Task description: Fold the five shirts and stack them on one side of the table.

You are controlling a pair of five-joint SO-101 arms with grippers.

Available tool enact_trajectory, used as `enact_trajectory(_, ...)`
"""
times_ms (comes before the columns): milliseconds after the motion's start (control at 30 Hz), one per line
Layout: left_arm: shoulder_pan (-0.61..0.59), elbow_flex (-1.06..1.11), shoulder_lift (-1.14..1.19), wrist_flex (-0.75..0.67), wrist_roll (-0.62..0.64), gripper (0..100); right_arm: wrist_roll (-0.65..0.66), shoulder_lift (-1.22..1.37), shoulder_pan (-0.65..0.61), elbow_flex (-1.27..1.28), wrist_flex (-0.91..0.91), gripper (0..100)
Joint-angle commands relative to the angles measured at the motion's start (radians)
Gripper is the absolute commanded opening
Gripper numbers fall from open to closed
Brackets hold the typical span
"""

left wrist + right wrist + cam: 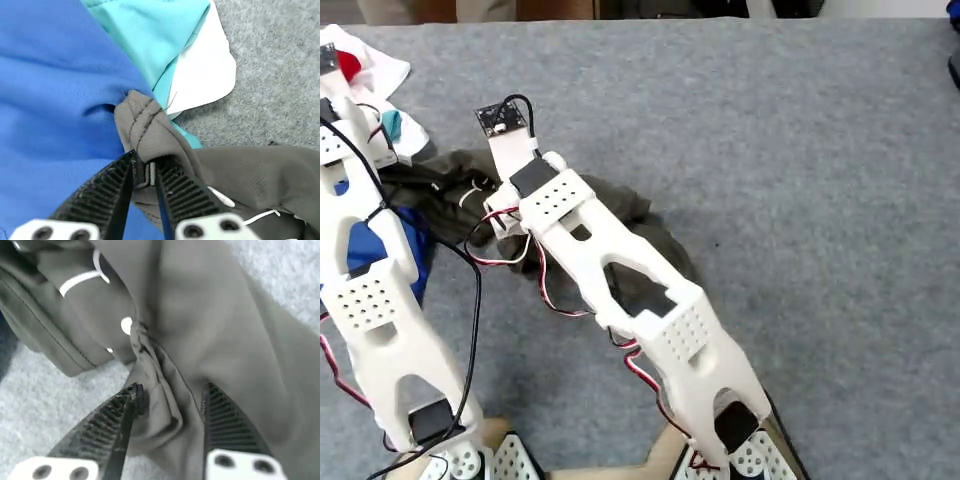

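Left wrist view is giving the close detail: the left gripper is pinching a stitched hem of the dark grey shirt, jaws clamped on the fold, above the blue shirt, teal shirt and white shirt. Right wrist view: the right gripper is standing with jaws apart, straddling a bunched ridge of that shirt. The high view is showing it crumpled on the grey table, beside the heap.
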Motion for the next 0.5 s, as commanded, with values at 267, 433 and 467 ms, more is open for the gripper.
enact_trajectory(267, -0.008, -0.014, -0.008, -0.015, -0.002, 2, -0.005, 0.018, 0.064, -0.137, -0.011, 0.6)
enact_trajectory(433, -0.008, -0.014, -0.008, -0.017, 0.0, 2, -0.002, -0.012, 0.105, -0.208, 0.038, 0.6)
enact_trajectory(467, -0.008, -0.014, -0.008, -0.017, 0.0, 2, 0.0, -0.021, 0.111, -0.236, 0.049, 0.6)
